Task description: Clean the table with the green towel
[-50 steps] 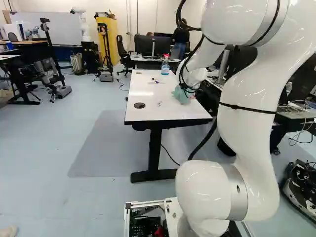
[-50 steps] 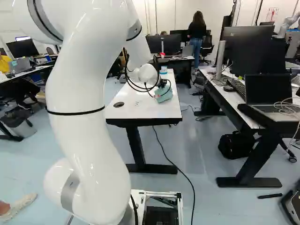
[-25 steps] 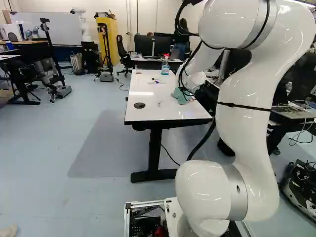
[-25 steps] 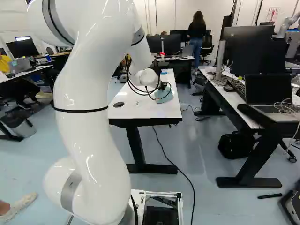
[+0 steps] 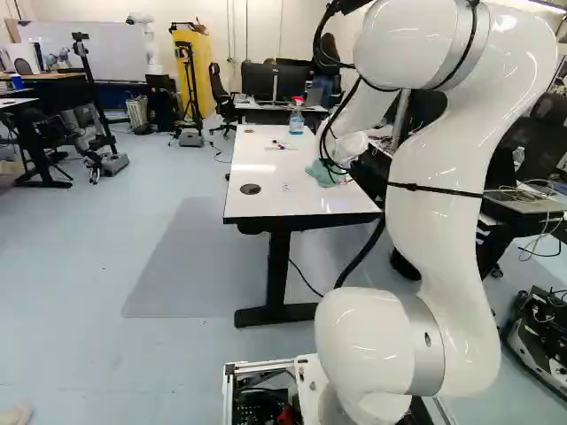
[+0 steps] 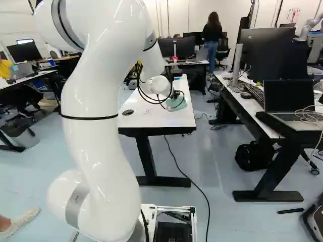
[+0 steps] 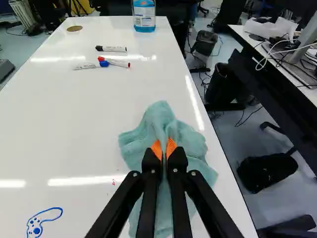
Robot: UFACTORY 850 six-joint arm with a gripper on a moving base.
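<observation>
On the glossy white rectangular counter [image 7: 59, 124] is a blue line doodle [image 7: 36, 230]. Three slim white markers with black, blue and red ends [image 7: 115, 49] lie beyond it, short of an upright clear plastic bottle of blue liquid [image 7: 144, 17]. The crumpled pale-green cloth towel [image 7: 143, 129] rests by the long edge, its fold pinched by the black two-fingered hand [image 6: 175, 94] between orange pads [image 7: 156, 149].

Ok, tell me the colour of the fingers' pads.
Orange pads, seen best in the wrist view.
</observation>
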